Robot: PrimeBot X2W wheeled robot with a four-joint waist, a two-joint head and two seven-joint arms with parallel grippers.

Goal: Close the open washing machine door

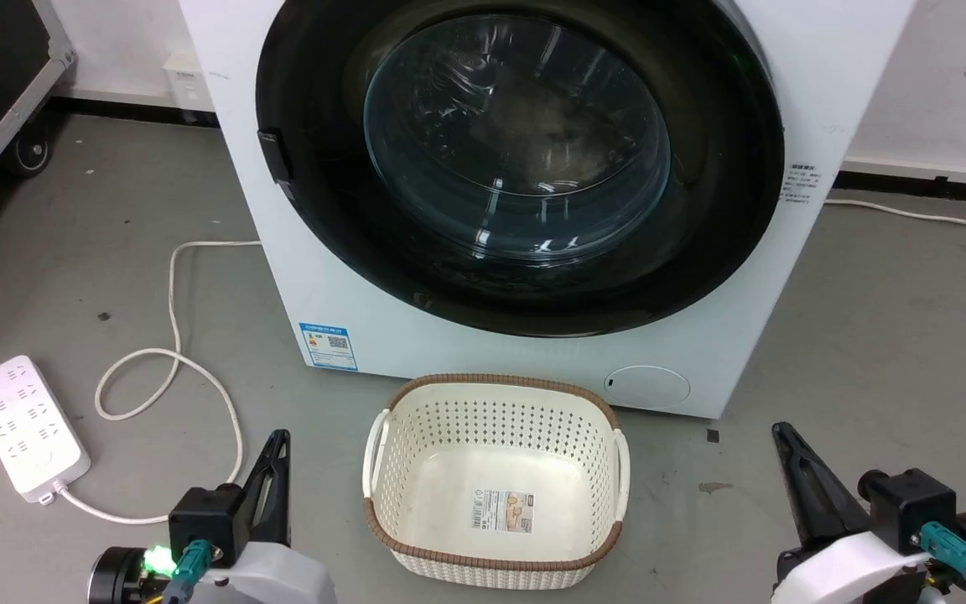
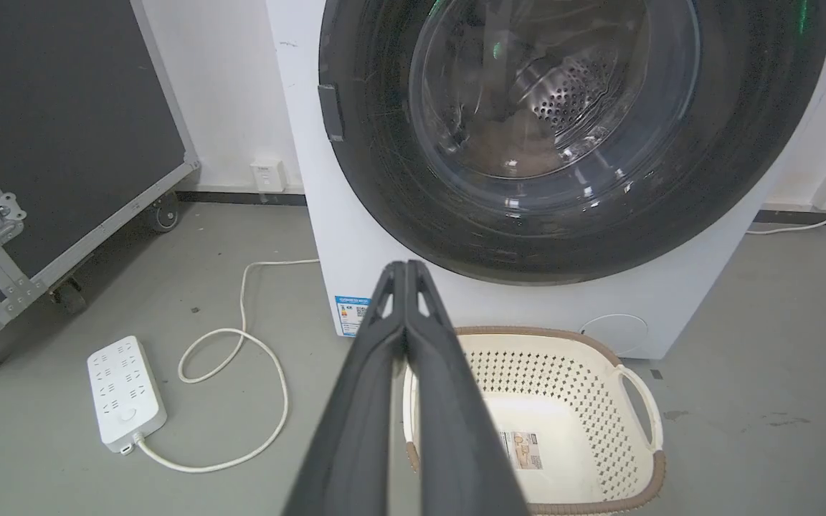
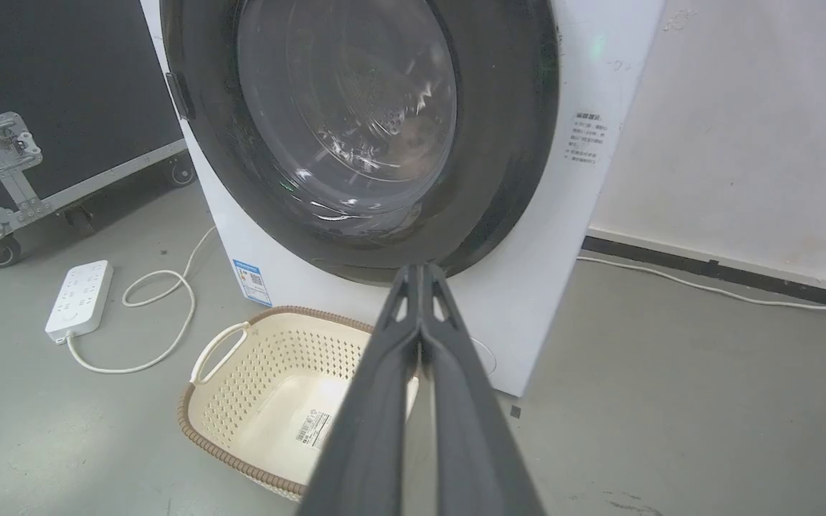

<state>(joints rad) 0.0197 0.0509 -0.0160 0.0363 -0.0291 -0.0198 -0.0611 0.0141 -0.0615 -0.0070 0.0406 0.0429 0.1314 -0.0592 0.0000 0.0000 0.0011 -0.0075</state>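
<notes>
Both arms sit low and near: the left gripper (image 1: 279,446) and the right gripper (image 1: 787,446) each have their fingers pressed together, holding nothing, well apart from the machine. A basket (image 1: 500,384) stands on the floor between them. The washing machine door (image 1: 520,168) lies flush against the white front, so the closing looks done. Whether the latch caught cannot be told.

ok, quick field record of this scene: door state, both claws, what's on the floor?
door: washing machine door looks flush against the white machine; latching cannot be told
left claw: shut, holding nothing, low, apart from the door
right claw: shut, holding nothing, low, apart from the door
basket: cream, perforated, on the floor in front of the machine, only a label inside
power strip: white, on the floor to the left, looped cable
task: door appears closed
</notes>
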